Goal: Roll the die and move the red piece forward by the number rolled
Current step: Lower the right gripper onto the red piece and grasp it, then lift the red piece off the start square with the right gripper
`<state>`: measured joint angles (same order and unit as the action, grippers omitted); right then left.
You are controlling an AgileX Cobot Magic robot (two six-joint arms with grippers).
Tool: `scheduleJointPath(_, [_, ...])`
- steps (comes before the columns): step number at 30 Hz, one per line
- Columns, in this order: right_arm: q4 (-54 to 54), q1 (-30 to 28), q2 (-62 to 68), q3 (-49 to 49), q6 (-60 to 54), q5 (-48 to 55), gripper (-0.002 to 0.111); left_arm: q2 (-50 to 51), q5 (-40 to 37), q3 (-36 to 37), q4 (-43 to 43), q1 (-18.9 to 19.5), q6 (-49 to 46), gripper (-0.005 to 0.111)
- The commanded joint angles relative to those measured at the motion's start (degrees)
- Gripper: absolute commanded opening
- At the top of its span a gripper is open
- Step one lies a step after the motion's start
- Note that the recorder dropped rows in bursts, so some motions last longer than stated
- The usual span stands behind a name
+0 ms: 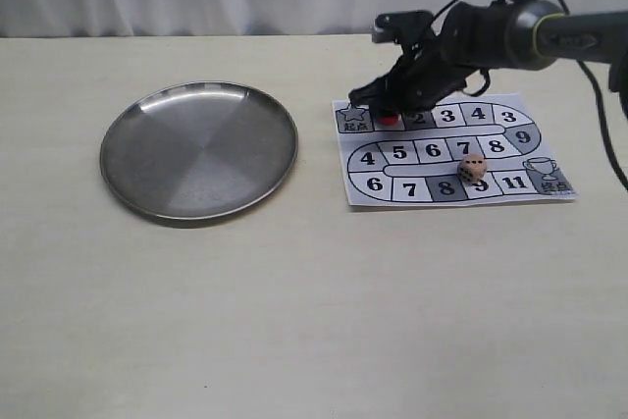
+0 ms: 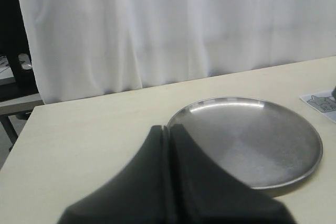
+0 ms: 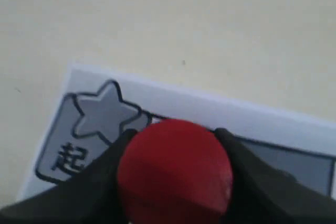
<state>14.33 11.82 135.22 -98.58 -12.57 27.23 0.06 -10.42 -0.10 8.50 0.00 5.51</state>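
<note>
The red piece [image 1: 390, 118] [image 3: 175, 169] stands on the paper game board [image 1: 446, 149] at the square just past the star start square [image 1: 353, 121] [image 3: 102, 115]. My right gripper [image 1: 388, 107] [image 3: 175, 153] is shut on it, one dark finger pressed against each side. The pale tan die [image 1: 472, 168] lies on the board's lower row, near squares 8 and 9, dark pips showing. My left gripper [image 2: 169, 129] is shut and holds nothing, hovering beside the steel plate [image 2: 252, 142]; it is outside the exterior view.
A round steel plate [image 1: 199, 149] lies on the beige table left of the board. The right arm [image 1: 510, 31] with its cables reaches in over the board's far edge. A white curtain [image 2: 173, 24] hangs behind the table.
</note>
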Motion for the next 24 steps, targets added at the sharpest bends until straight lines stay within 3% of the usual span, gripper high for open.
scheduleJointPath(1, [-0.20,-0.55,2.60,0.10,0.21,0.66,0.004,-0.06,0.49,0.10,-0.20,-0.03,0.14,0.000])
scheduleJointPath(15, [0.00,-0.55,1.33,-0.03,0.21,1.64,0.004,-0.06,0.49,0.10,-0.20,-0.03,0.14,0.000])
scheduleJointPath(24, [-2.62,-0.55,-8.55,-0.03,0.21,2.75,0.004,-0.06,0.49,0.10,-0.20,-0.03,0.14,0.000])
